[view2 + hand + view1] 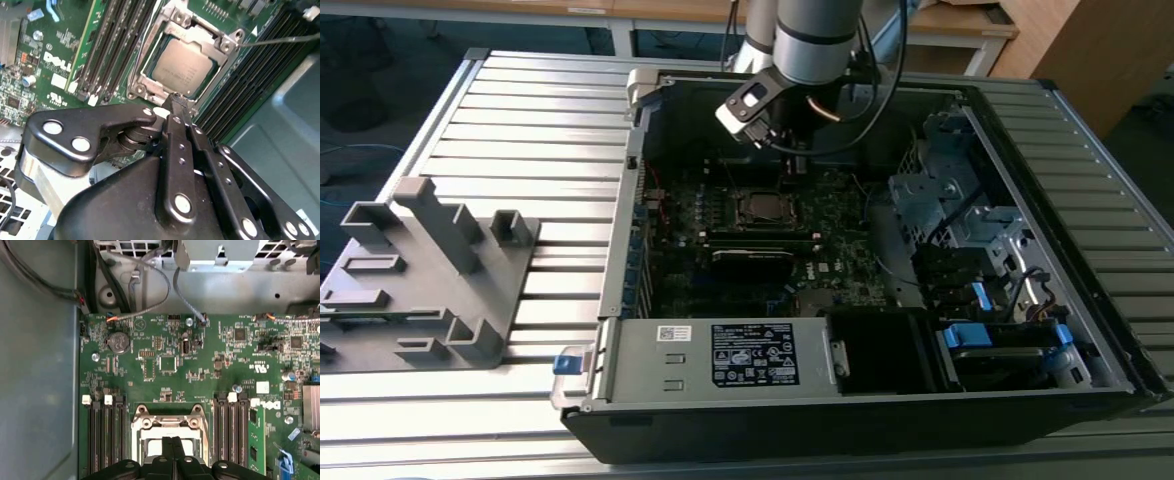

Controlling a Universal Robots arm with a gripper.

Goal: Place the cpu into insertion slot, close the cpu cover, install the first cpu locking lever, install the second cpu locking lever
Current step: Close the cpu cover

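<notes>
The cpu (182, 67), a dull grey square, lies flat in the insertion slot (135, 91) of the green motherboard (165, 365). The silvery cpu cover (151, 52) lies down around it, its window framing the chip. A thin metal lever rod (280, 39) sticks out from one corner of the slot. My gripper (176, 99) hovers just above the slot's edge, shut, with nothing between the fingers. The first wrist view shows the gripper (173, 442) over the slot frame (170, 424). In the exterior view my gripper (791, 160) hangs inside the case, above the cpu (761, 207).
The open computer case (627, 200) lies on a slatted metal table. Black memory slots (115, 45) flank the socket on both sides. A power supply (720, 355) and a drive cage (961, 200) crowd the case. A grey fixture (427, 270) stands at the exterior view's left.
</notes>
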